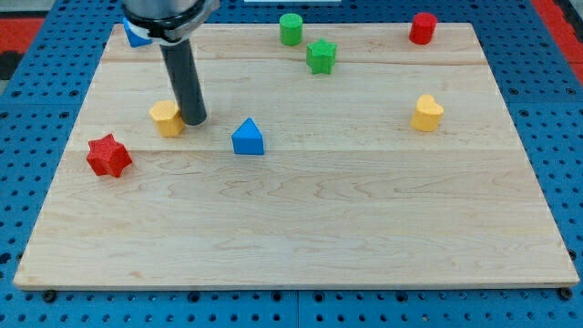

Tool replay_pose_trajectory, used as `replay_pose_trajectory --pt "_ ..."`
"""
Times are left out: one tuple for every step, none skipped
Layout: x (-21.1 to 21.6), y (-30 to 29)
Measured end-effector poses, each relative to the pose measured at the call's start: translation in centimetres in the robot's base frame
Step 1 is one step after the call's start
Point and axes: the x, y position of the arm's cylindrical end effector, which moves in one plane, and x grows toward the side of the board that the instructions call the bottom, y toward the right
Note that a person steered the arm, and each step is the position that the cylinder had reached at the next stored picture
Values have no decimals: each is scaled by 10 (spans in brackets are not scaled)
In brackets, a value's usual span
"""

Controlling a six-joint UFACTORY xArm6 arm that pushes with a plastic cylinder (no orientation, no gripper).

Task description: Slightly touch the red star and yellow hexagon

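Observation:
The red star lies near the board's left edge. The yellow hexagon lies up and to the right of it. My tip stands on the board right beside the hexagon's right side, touching it or nearly so. The rod rises from there to the view's top.
A blue triangular block lies right of my tip. A green cylinder and green star sit at the top centre. A red cylinder is at the top right, a yellow heart-like block at the right. A blue block is partly hidden behind the rod at the top left.

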Motion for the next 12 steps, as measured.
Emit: replay_pose_trajectory --pt "0 -27" --pt "0 -49" --pt "0 -56" --pt "0 -31" --pt "12 -28" --pt "46 -29" --pt "64 -38" --pt "62 -66" --pt "50 -84" --pt "35 -84" --pt "23 -84" --pt "22 -84"
